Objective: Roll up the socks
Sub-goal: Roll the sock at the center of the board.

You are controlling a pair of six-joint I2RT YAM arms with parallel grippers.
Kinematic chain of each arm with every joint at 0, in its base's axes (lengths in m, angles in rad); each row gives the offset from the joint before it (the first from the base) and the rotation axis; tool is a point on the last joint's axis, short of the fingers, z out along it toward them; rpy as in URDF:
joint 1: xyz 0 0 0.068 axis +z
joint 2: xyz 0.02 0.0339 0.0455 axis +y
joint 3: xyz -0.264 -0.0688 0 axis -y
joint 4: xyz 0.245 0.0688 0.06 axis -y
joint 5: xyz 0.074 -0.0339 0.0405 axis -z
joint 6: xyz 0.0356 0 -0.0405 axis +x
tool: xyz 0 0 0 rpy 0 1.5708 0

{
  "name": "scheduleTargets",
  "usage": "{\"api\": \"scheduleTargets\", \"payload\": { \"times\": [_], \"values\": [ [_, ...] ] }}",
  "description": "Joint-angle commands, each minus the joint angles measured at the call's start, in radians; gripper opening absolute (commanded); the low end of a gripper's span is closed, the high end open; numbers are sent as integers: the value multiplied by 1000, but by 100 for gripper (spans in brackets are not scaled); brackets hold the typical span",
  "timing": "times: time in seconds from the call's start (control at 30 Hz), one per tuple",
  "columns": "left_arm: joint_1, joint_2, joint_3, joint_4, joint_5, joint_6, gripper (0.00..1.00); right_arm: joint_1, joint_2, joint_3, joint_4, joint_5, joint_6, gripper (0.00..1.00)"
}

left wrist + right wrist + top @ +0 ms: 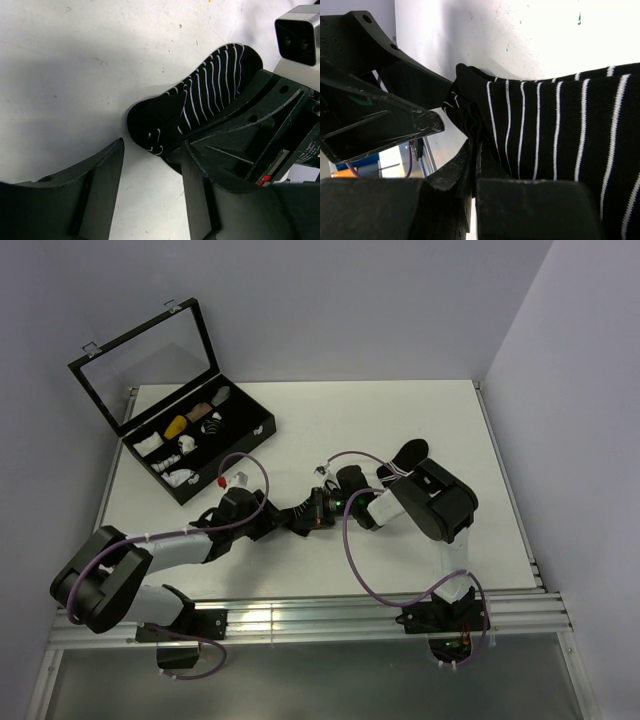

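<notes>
The socks (200, 95) are black fabric with thin white stripes, lying flat on the white table. In the left wrist view their rounded end points at my left gripper (152, 155). That gripper is open, with bare table between its fingers, and its right finger (200, 175) sits at the fabric's edge. My right gripper (479, 155) is shut on a fold of the socks (545, 130) at their near edge. From above, the left gripper (283, 520) and right gripper (318, 508) meet at the table's middle, and the fabric between them is mostly hidden.
A black case (262, 428) with a raised clear lid (150, 350) stands at the back left, holding small white, yellow and tan rolled bundles (177, 427). The right arm's elbow (440, 500) rises right of centre. A metal rail (300, 615) runs along the near edge.
</notes>
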Motion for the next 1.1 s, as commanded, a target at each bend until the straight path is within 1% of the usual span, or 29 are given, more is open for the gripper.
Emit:
{"api": "scheduleTargets", "payload": {
  "times": [0.0,0.2,0.23,0.3,0.33,0.4,0.43,0.47,0.5,0.57,0.6,0.67,0.7,0.73,0.93,1.07],
  "values": [
    [1,43,18,-27,3,37,55,-10,28,11,-40,-7,-2,0],
    [1,94,32,-27,2,32,47,-13,35,23,-49,-30,-9,0],
    [1,99,34,-33,-3,31,43,-13,38,26,-52,-31,-12,1],
    [1,105,38,-36,-3,27,37,-13,41,29,-52,-31,-16,1],
    [1,105,38,-39,-3,27,30,-13,42,34,-57,-31,-21,2],
    [1,108,47,-47,-3,30,21,-13,41,31,-52,-33,-27,3],
    [1,109,52,-57,-3,34,12,-13,39,31,-52,-31,-30,4],
    [2,112,63,-63,-33,37,5,-11,30,31,-69,-24,-47,4],
    [1,114,66,-68,-35,37,0,-11,25,32,-80,-18,-58,6],
    [1,115,81,-86,-38,41,0,-13,10,31,-95,-12,-85,10],
    [1,114,84,-91,-41,41,0,-13,-8,23,-111,-7,-93,14],
    [1,102,94,-111,-43,43,0,-13,-27,19,-149,2,-125,18],
    [1,97,97,-123,-49,43,0,-11,-47,10,-164,11,-137,21],
    [1,91,100,-131,-53,46,0,-13,-56,2,-181,37,-150,22],
    [1,63,140,-211,-78,63,0,-19,-125,-55,-252,100,-223,24],
    [1,91,172,-226,-58,66,0,-19,-148,-66,-302,134,-259,24]
  ]
}}
